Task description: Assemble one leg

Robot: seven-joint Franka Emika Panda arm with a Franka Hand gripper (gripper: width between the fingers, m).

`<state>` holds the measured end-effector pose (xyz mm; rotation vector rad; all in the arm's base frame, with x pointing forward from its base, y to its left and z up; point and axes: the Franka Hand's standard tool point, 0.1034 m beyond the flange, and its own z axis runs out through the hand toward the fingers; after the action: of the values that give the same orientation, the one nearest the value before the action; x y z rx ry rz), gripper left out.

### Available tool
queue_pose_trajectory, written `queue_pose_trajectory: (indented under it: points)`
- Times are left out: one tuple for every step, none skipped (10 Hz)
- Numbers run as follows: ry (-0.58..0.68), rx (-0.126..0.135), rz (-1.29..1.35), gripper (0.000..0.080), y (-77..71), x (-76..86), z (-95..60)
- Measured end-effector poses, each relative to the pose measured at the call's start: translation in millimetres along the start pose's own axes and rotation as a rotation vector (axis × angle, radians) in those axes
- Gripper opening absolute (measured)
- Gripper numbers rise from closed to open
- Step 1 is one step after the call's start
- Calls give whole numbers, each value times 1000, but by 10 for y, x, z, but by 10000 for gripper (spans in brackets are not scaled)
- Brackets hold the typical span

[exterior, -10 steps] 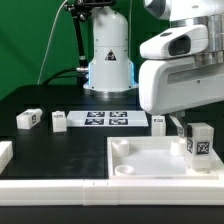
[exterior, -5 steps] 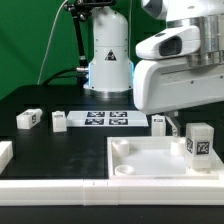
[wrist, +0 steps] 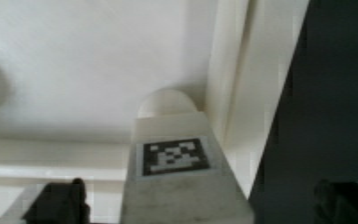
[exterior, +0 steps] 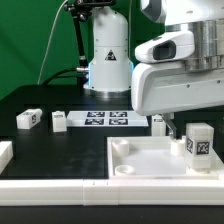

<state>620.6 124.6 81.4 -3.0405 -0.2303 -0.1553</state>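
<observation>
In the wrist view a leg (wrist: 176, 150), a white oblong block with a square tag, stands on the white tray (wrist: 69, 60) close to its rim. My gripper (wrist: 202, 205) is open, with one dark finger (wrist: 60, 200) on each side of the leg and a gap to both. In the exterior view this upright leg (exterior: 200, 143) stands in the tray (exterior: 150, 165) near its right corner, below my white hand (exterior: 180, 90). The fingertips are hard to make out there. Three more legs lie on the black table: two (exterior: 28, 119) (exterior: 59, 121) at the left and one (exterior: 158, 123) behind the tray.
The marker board (exterior: 105, 119) lies on the table behind the tray. The robot's base (exterior: 108, 60) stands at the back in front of a green curtain. A white part (exterior: 4, 152) shows at the exterior view's left edge. A long white rail (exterior: 60, 188) runs along the front.
My hand and arm have shifted slightly toward the exterior view's left. The upright leg and the other legs have not moved.
</observation>
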Motion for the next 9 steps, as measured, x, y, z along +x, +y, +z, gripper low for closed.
queue_pose_trajectory:
  points:
    - [0, 0, -14, 524, 10, 3, 0]
    - [0, 0, -14, 389, 5, 0, 3]
    - [1, -1, -13, 389, 16, 3, -1]
    - [1, -2, -10, 302, 34, 1, 1]
    - [0, -3, -10, 300, 38, 0, 1]
    - [0, -3, -1, 300, 43, 0, 2]
    - [0, -2, 16, 299, 47, 0, 2]
    - [0, -2, 22, 299, 49, 0, 2]
    - [1, -1, 97, 297, 52, 0, 2]
